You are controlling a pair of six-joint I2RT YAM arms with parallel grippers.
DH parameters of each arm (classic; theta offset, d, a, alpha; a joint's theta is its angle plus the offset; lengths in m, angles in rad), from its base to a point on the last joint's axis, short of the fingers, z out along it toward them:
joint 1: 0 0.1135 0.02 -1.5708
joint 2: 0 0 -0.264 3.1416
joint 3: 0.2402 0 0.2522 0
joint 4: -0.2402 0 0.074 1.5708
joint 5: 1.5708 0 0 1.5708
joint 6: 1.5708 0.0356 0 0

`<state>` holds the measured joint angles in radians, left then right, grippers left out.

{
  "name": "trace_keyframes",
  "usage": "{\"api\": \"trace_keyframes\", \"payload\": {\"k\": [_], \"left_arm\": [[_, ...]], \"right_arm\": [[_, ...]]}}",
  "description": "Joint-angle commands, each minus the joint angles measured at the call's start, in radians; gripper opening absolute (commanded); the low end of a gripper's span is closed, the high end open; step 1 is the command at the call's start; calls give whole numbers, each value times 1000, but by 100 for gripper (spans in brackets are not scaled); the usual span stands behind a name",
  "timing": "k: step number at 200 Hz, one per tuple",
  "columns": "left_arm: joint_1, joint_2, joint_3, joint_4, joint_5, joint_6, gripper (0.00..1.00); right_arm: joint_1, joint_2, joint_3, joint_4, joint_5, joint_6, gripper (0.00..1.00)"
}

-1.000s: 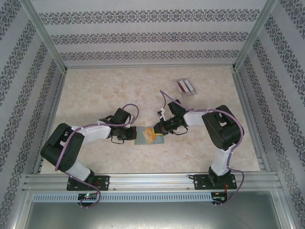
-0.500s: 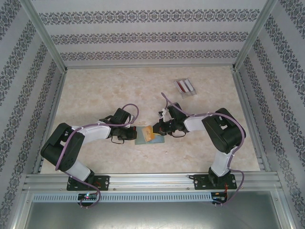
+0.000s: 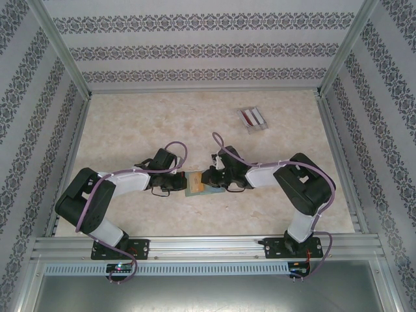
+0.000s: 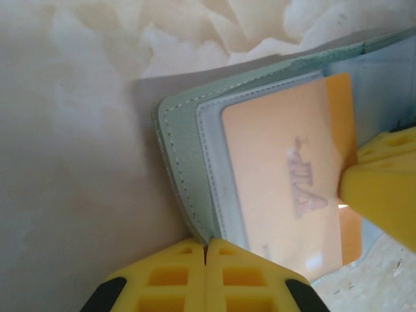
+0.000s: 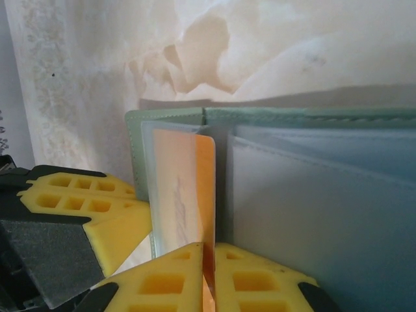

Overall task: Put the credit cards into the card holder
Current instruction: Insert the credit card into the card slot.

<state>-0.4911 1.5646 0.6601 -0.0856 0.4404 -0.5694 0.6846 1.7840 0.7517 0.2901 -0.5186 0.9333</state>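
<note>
The grey-green card holder (image 3: 195, 188) lies open on the table between both arms. My left gripper (image 4: 206, 246) is shut on the card holder's (image 4: 185, 136) left edge, pinching the cover. An orange credit card (image 4: 286, 175) marked "VIP" sits mostly under the clear pocket on the holder's left half. My right gripper (image 5: 209, 260) is opening at the near edge of this orange card (image 5: 205, 188), which stands edge-on between its fingers. One right fingertip (image 4: 383, 195) shows in the left wrist view. In the top view my left gripper (image 3: 182, 182) and right gripper (image 3: 207, 179) nearly meet over the holder.
A clear plastic tray (image 3: 253, 118) with more cards, red and white among them, stands at the back right of the marble-patterned table. Patterned walls and metal rails enclose the table on all sides. One left finger (image 5: 84, 201) lies beside the holder.
My right gripper has moved left toward the left gripper, sliding the orange card further into the holder's pocket. The left gripper has kept its hold on the holder's edge.
</note>
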Motion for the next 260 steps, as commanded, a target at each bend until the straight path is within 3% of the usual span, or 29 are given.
{"api": "trace_keyframes", "payload": {"k": [1, 58, 109, 190, 216, 260], "left_arm": [[-7, 59, -43, -4, -16, -26, 1], [-6, 57, -32, -13, -12, -7, 2], [-7, 24, -16, -61, -34, 33, 12], [16, -144, 60, -159, -122, 85, 33], [31, -137, 65, -179, -104, 79, 33], [32, -74, -12, -61, -27, 17, 33]], "right_arm": [[38, 28, 29, 18, 47, 37, 15], [62, 13, 52, -66, 73, -30, 26], [33, -126, 40, -236, 153, -140, 41], [35, -259, 68, -456, 311, -239, 45], [42, -256, 38, -463, 323, -221, 46], [60, -225, 7, -435, 333, -204, 49]]}}
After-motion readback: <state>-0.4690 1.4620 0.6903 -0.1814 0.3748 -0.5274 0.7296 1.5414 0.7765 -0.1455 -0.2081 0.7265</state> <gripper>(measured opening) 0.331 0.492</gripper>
